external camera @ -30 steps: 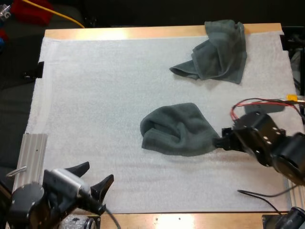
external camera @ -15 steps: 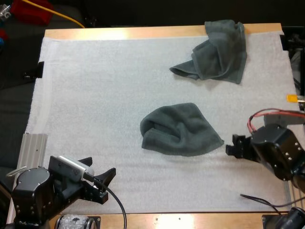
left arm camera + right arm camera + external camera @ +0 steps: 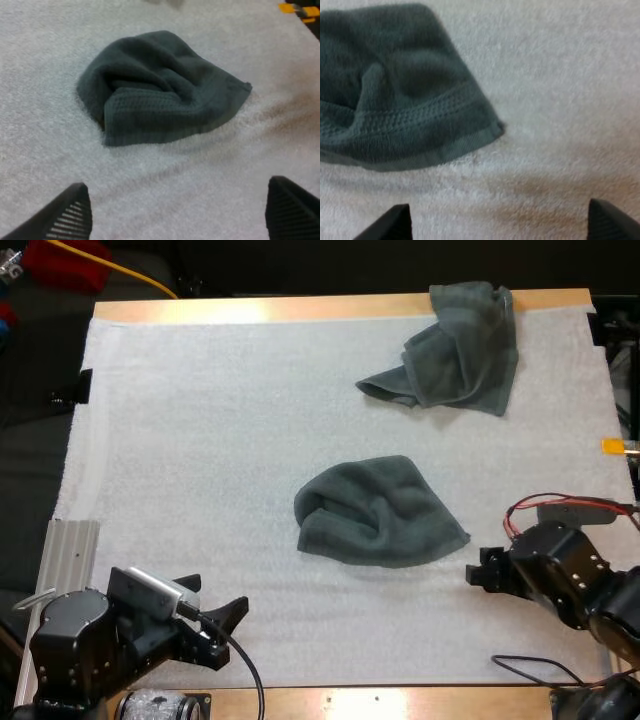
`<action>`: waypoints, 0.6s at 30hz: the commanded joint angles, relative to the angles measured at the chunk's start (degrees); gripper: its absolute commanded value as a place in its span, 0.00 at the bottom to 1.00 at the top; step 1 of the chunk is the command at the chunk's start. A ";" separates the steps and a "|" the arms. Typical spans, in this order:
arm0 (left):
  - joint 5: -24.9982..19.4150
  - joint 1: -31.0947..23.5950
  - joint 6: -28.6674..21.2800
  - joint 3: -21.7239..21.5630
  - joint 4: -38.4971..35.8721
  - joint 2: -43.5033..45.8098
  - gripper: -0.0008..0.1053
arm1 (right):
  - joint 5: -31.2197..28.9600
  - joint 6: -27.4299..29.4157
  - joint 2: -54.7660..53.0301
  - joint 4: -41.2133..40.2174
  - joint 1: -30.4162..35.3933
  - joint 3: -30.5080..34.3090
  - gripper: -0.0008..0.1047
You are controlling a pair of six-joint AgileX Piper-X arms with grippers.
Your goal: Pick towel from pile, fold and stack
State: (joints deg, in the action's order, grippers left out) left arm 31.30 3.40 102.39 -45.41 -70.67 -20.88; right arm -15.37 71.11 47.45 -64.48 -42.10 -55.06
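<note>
White mat (image 3: 200, 440) covers the counter (image 3: 300, 308). One rumpled towel (image 3: 378, 512) lies in the middle, its long way running from 9 to 3 o'clock. Right jaws, open, sit just beside its corner, with the towel at 10 o'clock. Left jaws, open too, are farther off.

Near towel (image 3: 378, 512) lies mid-mat (image 3: 200, 440) on the bench (image 3: 250, 310). Far towel (image 3: 450, 347) sits behind it, at the far right edge. Left tool (image 3: 212, 600) is near-left of the near towel, right tool (image 3: 478, 568) just right of its corner, neither touching it.
</note>
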 commanded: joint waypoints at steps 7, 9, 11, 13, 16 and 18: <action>0.67 0.23 0.66 -0.07 -1.16 -0.07 0.66 | 8.87 0.66 -0.52 4.13 9.48 2.86 0.65; 0.67 0.23 0.66 -0.07 -1.16 -0.07 0.66 | 11.60 1.11 -0.52 5.73 12.28 3.49 0.65; 0.67 0.23 0.66 -0.07 -1.16 -0.07 0.66 | 15.86 1.79 -0.52 7.59 16.30 4.63 0.65; 0.67 0.23 0.66 -0.07 -1.16 -0.07 0.66 | 19.01 2.13 -0.52 9.08 19.14 5.91 0.65; 0.67 0.23 0.66 -0.07 -1.16 -0.07 0.66 | 24.69 2.34 -0.52 12.65 23.43 8.72 0.65; 0.67 0.23 0.66 -0.07 -1.16 -0.07 0.66 | 27.64 2.16 -0.38 14.83 25.80 10.86 0.65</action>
State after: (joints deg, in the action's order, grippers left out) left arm 31.38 3.40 102.45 -45.41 -71.83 -20.88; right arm 10.97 72.81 47.45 -49.93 -16.50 -44.29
